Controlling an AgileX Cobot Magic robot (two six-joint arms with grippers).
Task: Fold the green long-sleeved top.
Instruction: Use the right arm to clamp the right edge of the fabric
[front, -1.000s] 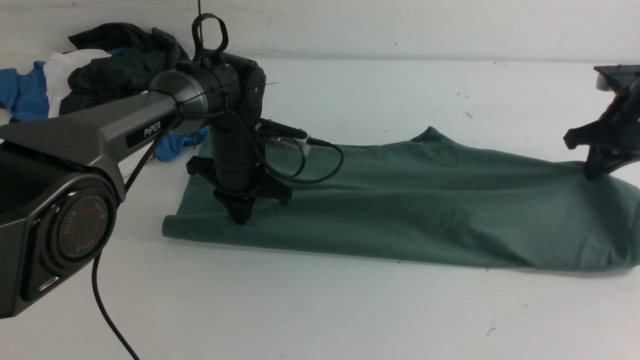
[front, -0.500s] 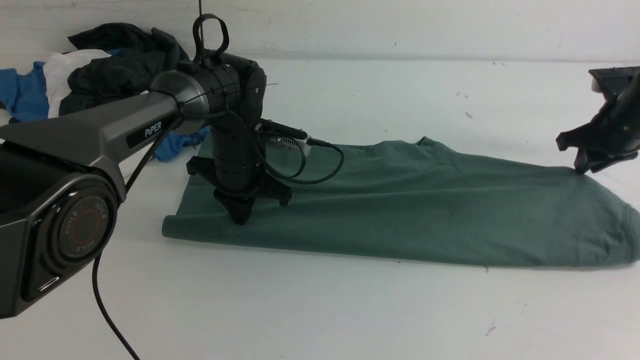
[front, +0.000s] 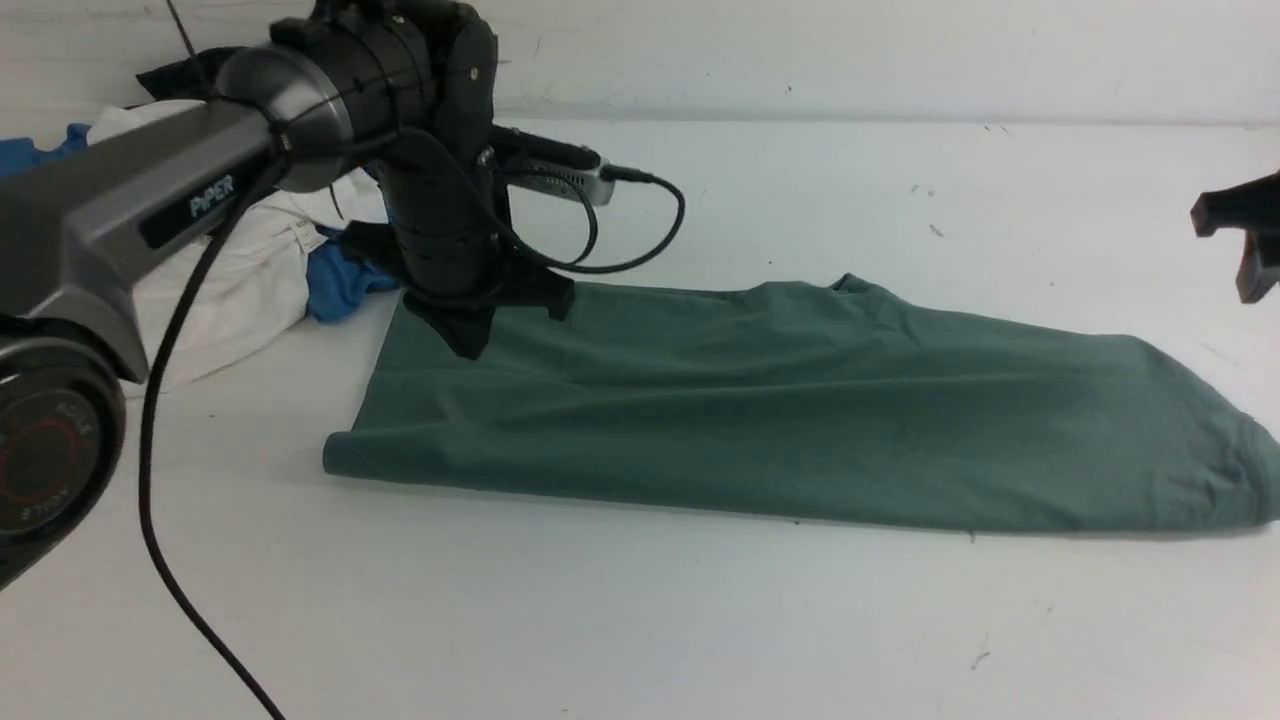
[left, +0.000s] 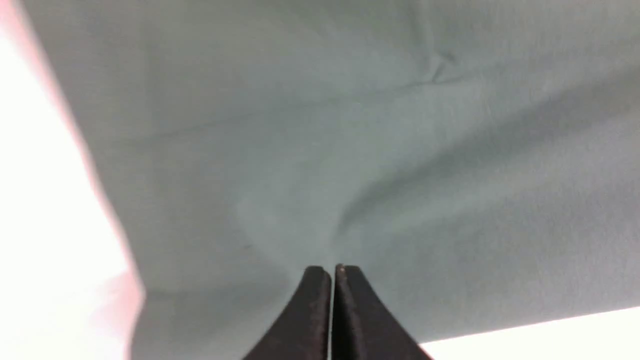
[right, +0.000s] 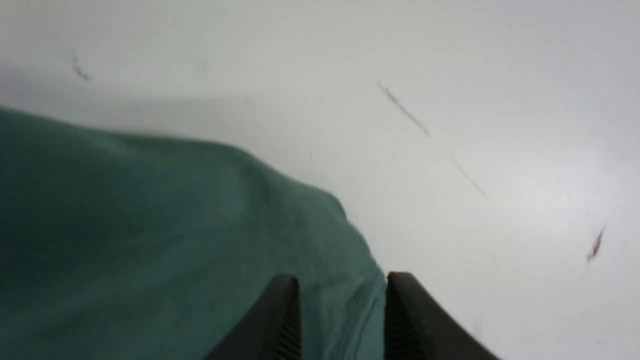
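Observation:
The green long-sleeved top (front: 800, 420) lies flat on the white table as a long folded strip running from left to right. My left gripper (front: 465, 345) hangs above the strip's near left part, shut with nothing in it. In the left wrist view its jaws (left: 332, 270) are pressed together over smooth green cloth (left: 350, 150). My right gripper (front: 1250, 270) shows only partly at the right edge, lifted clear of the top. In the right wrist view it (right: 342, 282) stands open above the top's hemmed edge (right: 200, 240), gripping nothing.
A heap of white, blue and black garments (front: 260, 260) lies at the back left, partly hidden by my left arm. A black cable (front: 160, 480) hangs from that arm down to the table's front. A white wall closes off the back.
The right gripper let go of the top's right end, which dropped flat, then rose away to the right. The left arm lifted off the cloth.

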